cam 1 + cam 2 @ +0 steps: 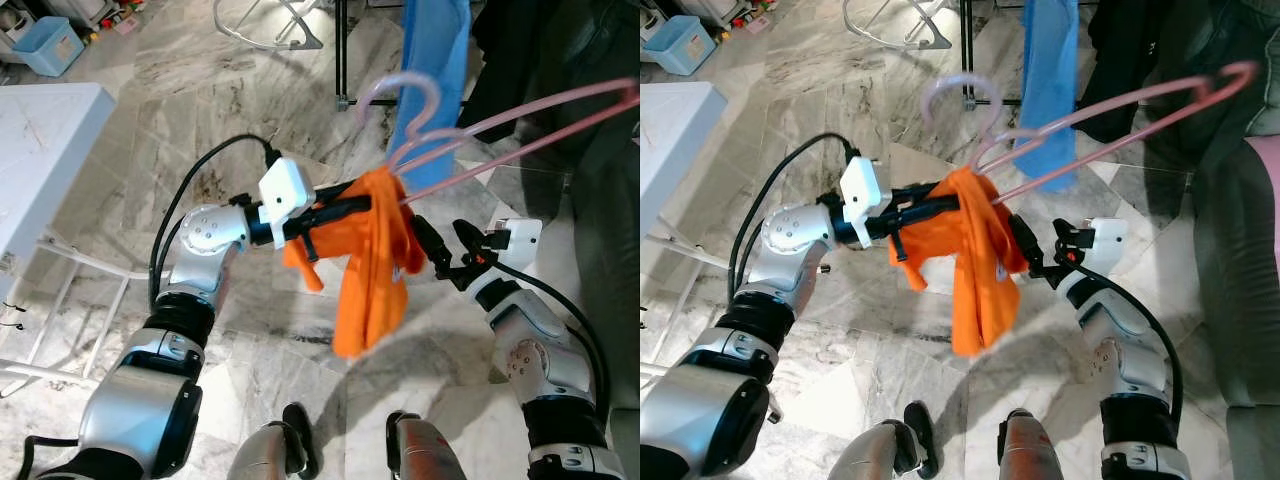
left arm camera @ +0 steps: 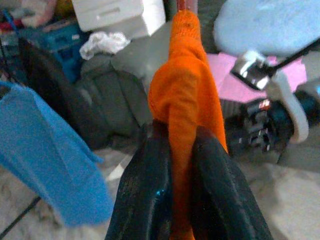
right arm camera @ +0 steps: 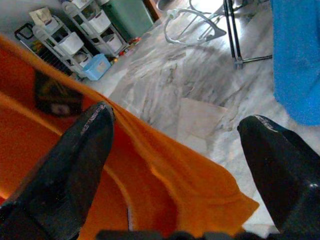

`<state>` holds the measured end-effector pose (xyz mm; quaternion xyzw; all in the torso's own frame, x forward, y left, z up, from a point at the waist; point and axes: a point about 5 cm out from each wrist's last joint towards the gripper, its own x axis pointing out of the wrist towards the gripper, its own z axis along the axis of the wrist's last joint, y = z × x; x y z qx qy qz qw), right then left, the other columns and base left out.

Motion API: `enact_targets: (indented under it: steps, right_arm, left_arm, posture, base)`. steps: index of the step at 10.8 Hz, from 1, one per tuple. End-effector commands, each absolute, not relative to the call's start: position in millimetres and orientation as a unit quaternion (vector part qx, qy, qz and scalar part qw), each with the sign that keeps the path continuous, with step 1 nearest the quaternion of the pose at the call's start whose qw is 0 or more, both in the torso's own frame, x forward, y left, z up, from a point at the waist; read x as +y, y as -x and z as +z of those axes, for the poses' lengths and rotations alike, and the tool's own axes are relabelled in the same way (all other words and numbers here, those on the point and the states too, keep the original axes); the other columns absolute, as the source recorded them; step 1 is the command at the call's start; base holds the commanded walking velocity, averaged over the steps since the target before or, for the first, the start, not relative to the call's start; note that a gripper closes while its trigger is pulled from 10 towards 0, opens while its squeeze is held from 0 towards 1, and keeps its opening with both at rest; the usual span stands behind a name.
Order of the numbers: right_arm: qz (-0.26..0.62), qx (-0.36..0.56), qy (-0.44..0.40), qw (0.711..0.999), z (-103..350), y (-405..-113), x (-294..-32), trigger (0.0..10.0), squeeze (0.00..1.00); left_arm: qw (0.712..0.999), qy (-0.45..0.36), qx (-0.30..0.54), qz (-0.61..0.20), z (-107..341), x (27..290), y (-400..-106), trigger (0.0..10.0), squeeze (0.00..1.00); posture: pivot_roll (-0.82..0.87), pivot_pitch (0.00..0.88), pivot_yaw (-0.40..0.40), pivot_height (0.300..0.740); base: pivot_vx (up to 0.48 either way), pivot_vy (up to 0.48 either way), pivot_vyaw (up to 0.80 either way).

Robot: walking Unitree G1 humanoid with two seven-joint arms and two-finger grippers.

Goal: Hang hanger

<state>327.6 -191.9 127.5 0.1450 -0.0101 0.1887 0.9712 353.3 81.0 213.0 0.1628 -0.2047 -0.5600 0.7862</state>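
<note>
A home: marble floor (image 1: 200,90), storage drawers (image 3: 85,35), hanging blue towel (image 1: 435,70).

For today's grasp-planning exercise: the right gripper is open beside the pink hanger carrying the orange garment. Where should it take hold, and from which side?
Probably the loose right side of the orange garment, approached from the robot's right. The left gripper already clamps the cloth; the right gripper is open alongside.

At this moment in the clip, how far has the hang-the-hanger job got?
Done: the orange garment is on only one end of the pink hanger. In hand: the left claw is shut on the orange cloth, holding garment and hanger above the marble floor, while the right claw is open beside the fabric. Left: the hanger's hook hangs free in the air, not yet on a rail near the blue cloth.
</note>
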Motion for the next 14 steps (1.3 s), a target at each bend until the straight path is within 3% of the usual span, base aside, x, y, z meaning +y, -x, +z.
enact_targets:
  steps: [1, 2, 3, 5, 6, 7, 8, 11, 14]
  right_arm:
    - [0.200, 0.004, -0.152, 0.968, 121, -328, -185, 10.0, 0.71]
    - [0.200, 0.011, -0.157, 0.967, 117, -329, -183, 10.0, 0.54]
    - [0.200, 0.018, -0.159, 0.967, 113, -331, -181, 10.0, 0.50]
    - [0.195, 0.043, -0.157, 0.967, 106, -337, -176, 10.0, 0.05]
    - [0.182, 0.055, -0.157, 0.969, 101, -339, -177, 10.0, 0.00]
    - [0.139, 0.091, -0.141, 0.976, 88, -339, -187, 3.8, 0.00]
    - [0.071, 0.117, -0.138, 0.981, 78, -337, -206, 0.0, 0.00]
    - [-0.135, 0.153, -0.150, 0.967, 66, -314, -285, 0.0, 0.00]
    - [-0.241, 0.065, -0.157, 0.956, 107, -307, -341, 0.0, 0.00]
  left_arm:
    - [0.781, -0.157, -0.217, -0.564, 217, 81, -350, 0.0, 0.00]
    - [0.772, -0.156, -0.226, -0.572, 222, 77, -347, 0.0, 0.00]
    - [0.762, -0.152, -0.240, -0.582, 229, 73, -342, 0.0, 0.00]
    - [0.752, -0.144, -0.253, -0.592, 238, 68, -336, 0.0, 0.00]
    - [0.750, -0.142, -0.253, -0.595, 239, 67, -333, 0.0, 0.00]
    - [0.749, -0.140, -0.254, -0.596, 241, 68, -331, 0.0, 0.00]
    - [0.752, -0.139, -0.254, -0.592, 243, 71, -331, 0.0, 0.00]
    - [0.781, -0.152, -0.237, -0.558, 243, 91, -342, 0.0, 0.00]
    - [0.807, -0.169, -0.187, -0.535, 212, 109, -349, 0.0, 0.00]
  posture:
    - [-0.27, 0.276, 0.157, 0.740]
    - [-0.27, 0.276, 0.156, 0.740]
    - [-0.27, 0.275, 0.156, 0.740]
    - [-0.26, 0.273, 0.149, 0.740]
    - [-0.25, 0.270, 0.147, 0.740]
    - [-0.25, 0.269, 0.143, 0.740]
    - [-0.25, 0.266, 0.140, 0.740]
    - [-0.27, 0.261, 0.137, 0.740]
    - [-0.30, 0.262, 0.148, 0.740]
  base:
    - [0.000, 0.000, 0.00]
    - [0.000, 0.000, 0.00]
    - [0.000, 0.000, 0.00]
    - [0.000, 0.000, 0.00]
    - [0.000, 0.000, 0.00]
    - [0.000, 0.000, 0.00]
    - [0.000, 0.000, 0.00]
    - [0.000, 0.000, 0.00]
    - [0.000, 0.000, 0.00]
